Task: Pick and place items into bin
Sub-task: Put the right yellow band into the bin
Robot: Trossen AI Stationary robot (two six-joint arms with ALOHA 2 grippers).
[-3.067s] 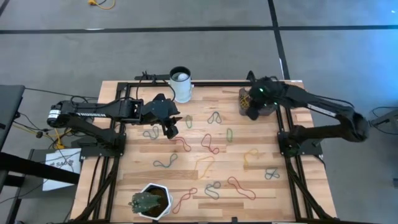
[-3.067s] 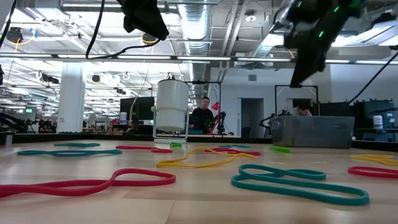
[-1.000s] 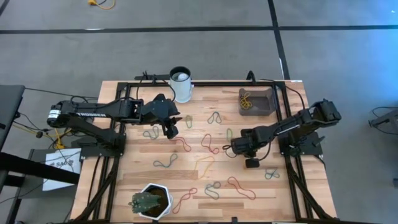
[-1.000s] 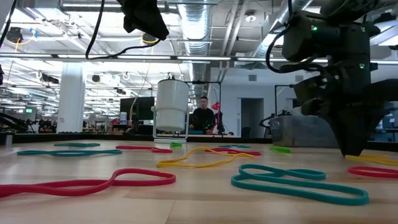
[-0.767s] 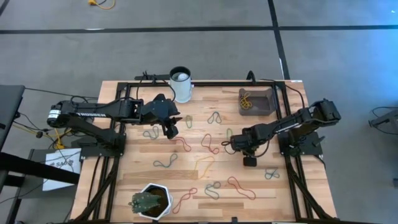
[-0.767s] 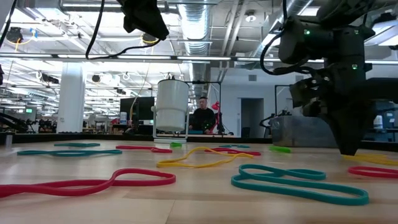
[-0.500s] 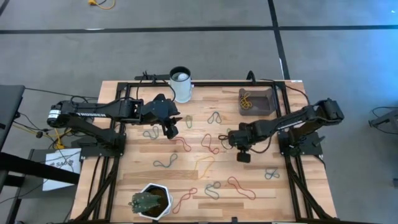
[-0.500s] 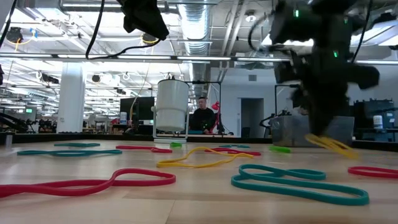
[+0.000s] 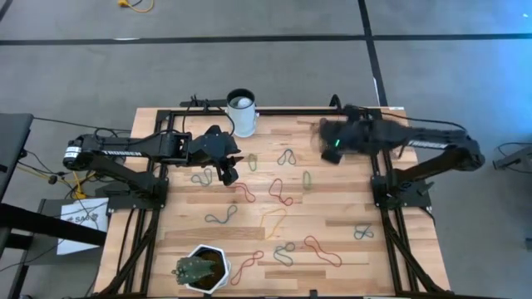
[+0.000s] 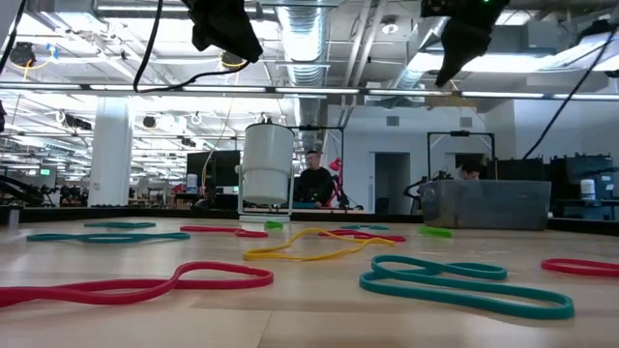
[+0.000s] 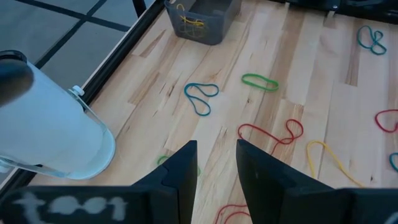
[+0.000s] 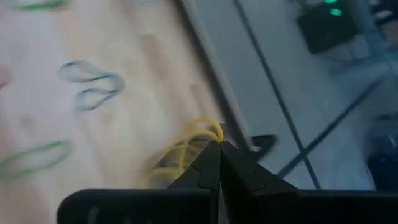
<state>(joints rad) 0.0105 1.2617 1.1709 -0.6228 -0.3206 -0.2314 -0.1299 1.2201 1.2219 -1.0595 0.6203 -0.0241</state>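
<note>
Several thin rubber bands lie flat on the wooden table: a red one [image 9: 280, 191], a yellowish one [image 9: 273, 220], a blue-grey one [image 9: 287, 156] and a green one [image 9: 306, 178]. The bin [image 10: 486, 205] stands at the far right with yellow bands inside [image 11: 202, 18]. In the high view my right arm blurs over it. My right gripper [image 9: 328, 143] hangs high above that corner, shut on a yellow band [image 12: 193, 142]. My left gripper [image 11: 216, 167] hovers open over the table's far left part, near the white cup, with nothing between its fingers. My right gripper pinches the yellow band between its shut fingertips [image 12: 217, 152]. The band's loops [image 12: 200, 134] bunch just past the tips. The fingers slant downward, and the band is lifted clear of the table.
A white cylindrical cup [image 9: 242, 112] stands at the far edge beside my left gripper. A white hexagonal plant pot [image 9: 202, 267] sits at the near left. Black frame rails run along the table's left, right and far sides. A person [image 10: 314, 179] sits in the room behind.
My right gripper took hold of a yellow band at the table's right middle. It then rose fast and swung toward the far edge, over the bin, turning as it went. The band left the table and now hangs from the fingertips.
</note>
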